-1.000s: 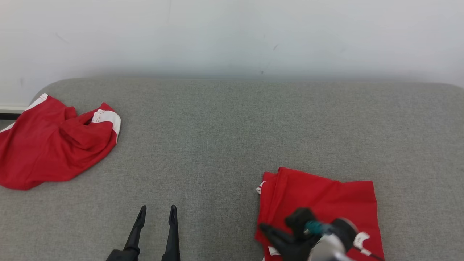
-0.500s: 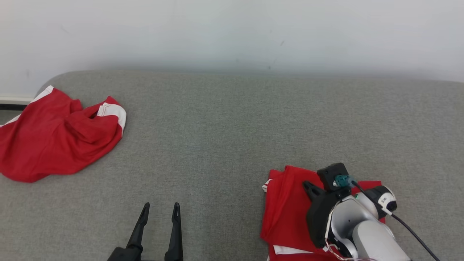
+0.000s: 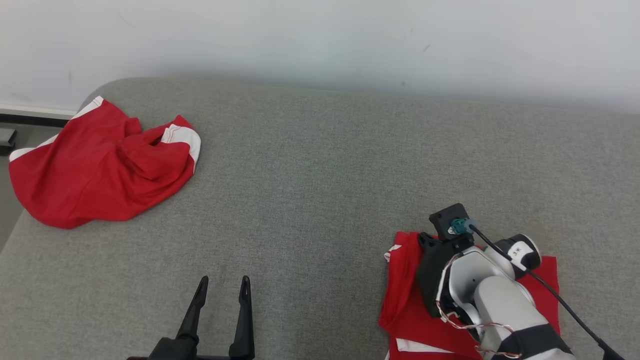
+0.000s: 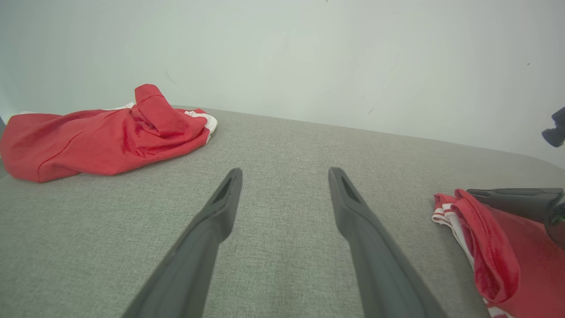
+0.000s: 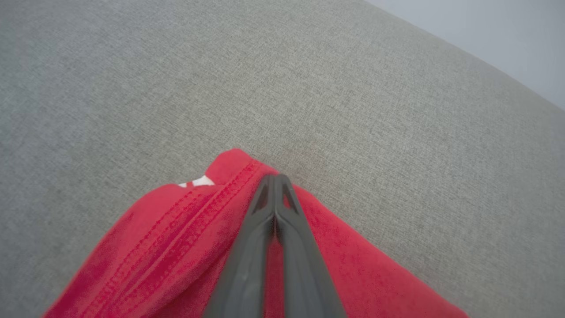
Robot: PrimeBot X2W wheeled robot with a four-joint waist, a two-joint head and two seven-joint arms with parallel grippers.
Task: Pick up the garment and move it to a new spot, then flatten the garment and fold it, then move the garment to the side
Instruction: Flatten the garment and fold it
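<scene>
A folded red garment (image 3: 405, 300) with white trim lies at the near right of the grey cushioned surface (image 3: 320, 175). My right gripper (image 3: 424, 239) is shut, its fingers lying flat on top of the garment near its far left corner. The right wrist view shows the fingertips (image 5: 274, 179) pressed together over the red cloth (image 5: 176, 247), with no fabric seen between them. My left gripper (image 3: 223, 282) stands open and holds nothing at the near middle, a little above the bare surface. Its own view shows the open gripper (image 4: 286, 174) and the folded garment (image 4: 494, 247) at the right.
A second red garment (image 3: 100, 170) with white cuffs lies crumpled at the far left corner, also visible from the left wrist as a crumpled heap (image 4: 97, 141). A pale wall (image 3: 320, 40) runs behind the surface. The surface's left edge (image 3: 15, 225) drops to the floor.
The head camera has shifted, so both garments sit further right in view. My right arm has moved away from me across the folded garment, staying shut. The left gripper stays open in place.
</scene>
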